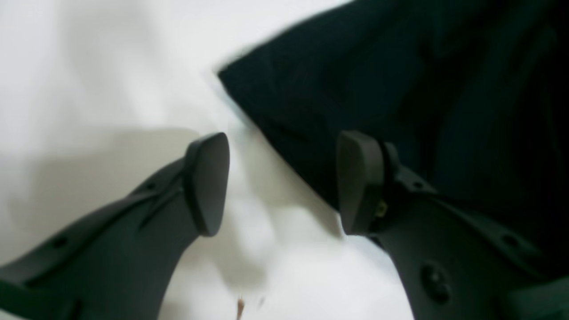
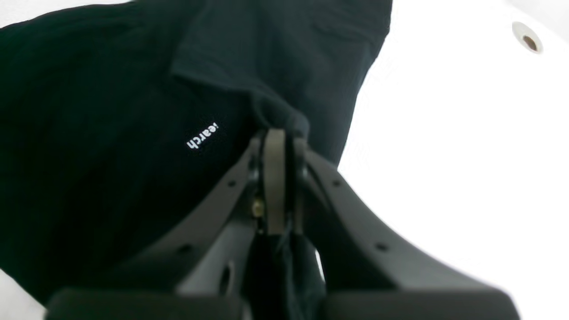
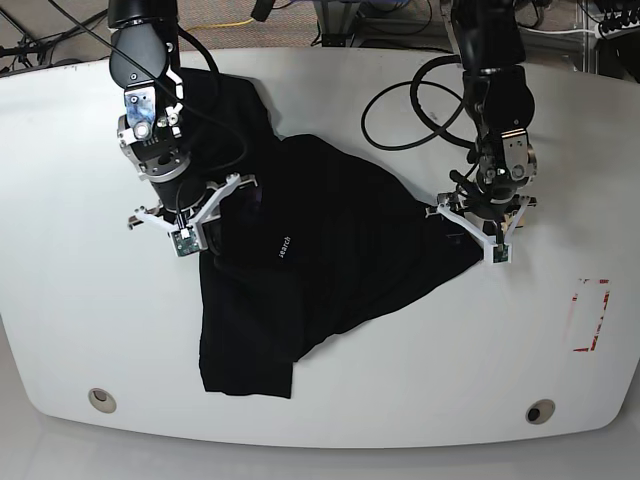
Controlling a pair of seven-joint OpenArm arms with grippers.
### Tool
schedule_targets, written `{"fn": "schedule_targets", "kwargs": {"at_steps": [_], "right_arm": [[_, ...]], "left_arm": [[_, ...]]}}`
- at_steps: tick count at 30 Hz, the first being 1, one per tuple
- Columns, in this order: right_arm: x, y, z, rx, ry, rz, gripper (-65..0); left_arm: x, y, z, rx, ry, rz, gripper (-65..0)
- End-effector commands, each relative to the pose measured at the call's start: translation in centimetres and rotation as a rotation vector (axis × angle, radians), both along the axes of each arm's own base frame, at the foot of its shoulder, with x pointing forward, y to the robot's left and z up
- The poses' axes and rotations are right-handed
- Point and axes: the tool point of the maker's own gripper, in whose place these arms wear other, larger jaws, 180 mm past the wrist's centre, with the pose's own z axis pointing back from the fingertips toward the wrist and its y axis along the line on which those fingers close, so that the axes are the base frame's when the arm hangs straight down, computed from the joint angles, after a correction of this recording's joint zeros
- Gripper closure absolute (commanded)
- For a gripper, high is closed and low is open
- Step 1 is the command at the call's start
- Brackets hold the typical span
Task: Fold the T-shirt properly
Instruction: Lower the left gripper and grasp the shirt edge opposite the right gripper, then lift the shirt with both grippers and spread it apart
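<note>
The black T-shirt (image 3: 330, 250) lies crumpled across the middle of the white table (image 3: 80, 300), its small white lettering (image 3: 284, 247) facing up. My right gripper (image 3: 208, 235) stands over the shirt's left side. In the right wrist view this gripper (image 2: 278, 135) is shut on a pinched fold of the T-shirt (image 2: 89, 133), just right of the lettering (image 2: 202, 135). My left gripper (image 3: 483, 232) hovers at the shirt's right corner. Its jaws (image 1: 284, 178) are open, with one finger (image 1: 206, 184) over bare table and the other finger (image 1: 360, 182) over the T-shirt (image 1: 400, 80), whose edge runs between them.
Black cables (image 3: 410, 105) loop in the air beside the left arm. A red tape outline (image 3: 590, 315) marks the right side. Two round holes (image 3: 100, 398) (image 3: 540, 411) sit near the front edge; one hole (image 2: 529, 42) shows in the right wrist view.
</note>
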Motion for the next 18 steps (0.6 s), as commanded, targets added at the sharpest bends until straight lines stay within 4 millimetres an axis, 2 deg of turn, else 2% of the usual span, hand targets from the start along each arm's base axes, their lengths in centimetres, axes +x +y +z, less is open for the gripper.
{"fn": "schedule_targets", "kwargs": {"at_steps": [1, 11, 14, 17, 18], "right_arm": [[0.6, -0.1, 1.5, 0.006, -0.054, 0.004, 0.0], [0.7, -0.3, 1.6, 0.000, -0.057, 0.002, 0.0], [0.9, -1.3, 1.9, 0.001, -0.065, -0.028, 0.0], [0.9, -2.6, 2.0, -0.002, -0.069, -0.065, 0.0], [0.9, -2.9, 2.0, 0.002, -0.070, -0.078, 0.0]], "left_arm": [[1.7, -0.4, 1.3, -0.016, -0.048, 0.000, -35.8], [3.5, -1.2, -0.9, -0.060, 0.020, -0.005, -35.8], [4.1, -2.1, -1.3, -0.102, 0.034, -0.006, -35.1], [4.5, -2.9, -1.8, -0.164, 0.044, -0.001, -27.8], [4.3, -3.1, -2.2, -0.185, 0.054, 0.002, -21.0]]}}
